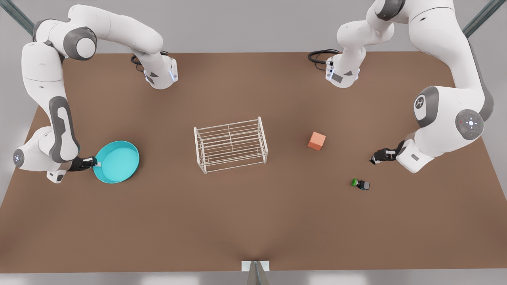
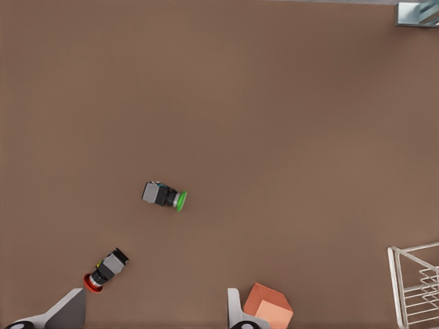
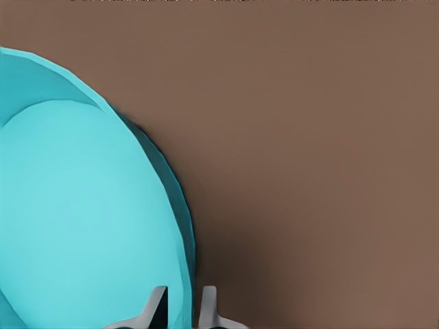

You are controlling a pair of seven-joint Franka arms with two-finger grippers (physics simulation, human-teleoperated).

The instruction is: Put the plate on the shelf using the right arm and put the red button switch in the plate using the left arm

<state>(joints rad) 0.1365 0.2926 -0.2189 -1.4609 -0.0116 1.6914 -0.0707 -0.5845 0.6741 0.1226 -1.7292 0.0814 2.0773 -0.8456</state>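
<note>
Turquoise plate [image 1: 117,161] lies on the brown bench [image 1: 253,221] at the front view's left, well apart from the white wire shelf [image 1: 231,145] at centre. The right arm reaches low; its hand [image 1: 96,162] pinches the plate's rim between narrow fingers [image 3: 155,307]. At the front view's right, the left hand [image 1: 375,158] hangs well above the bench with fingers spread wide over the red button switch [image 2: 105,270], which lies on its side. Nearby: green switch [image 1: 360,184], orange cube [image 1: 317,141].

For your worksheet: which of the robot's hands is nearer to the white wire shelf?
The right hand, gripping the plate's rim, is nearer the shelf. The left hand, beyond the orange cube, is farther.
</note>
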